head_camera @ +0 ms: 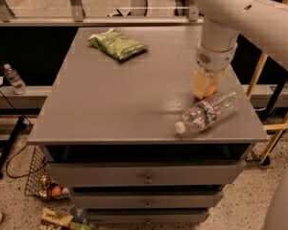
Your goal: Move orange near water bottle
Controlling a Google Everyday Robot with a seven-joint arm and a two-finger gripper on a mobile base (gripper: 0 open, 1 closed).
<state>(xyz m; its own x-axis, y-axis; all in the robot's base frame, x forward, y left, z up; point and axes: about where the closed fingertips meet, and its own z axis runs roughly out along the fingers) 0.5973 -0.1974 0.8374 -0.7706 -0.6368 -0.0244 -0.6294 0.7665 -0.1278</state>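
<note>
The orange [211, 86] sits between the pale fingers of the gripper [204, 91], which is opening around it and hangs low over the right rear part of the grey cabinet top [120, 99], so the fruit is being released rather than carried. Just in front of it lies the water bottle [210, 111], on its side with its white cap pointing toward the front edge; the orange is already close to the bottle's far end, and the fruit is being let go there. The green chip bag [118, 43] lies well apart at the back left, out of the way
</note>
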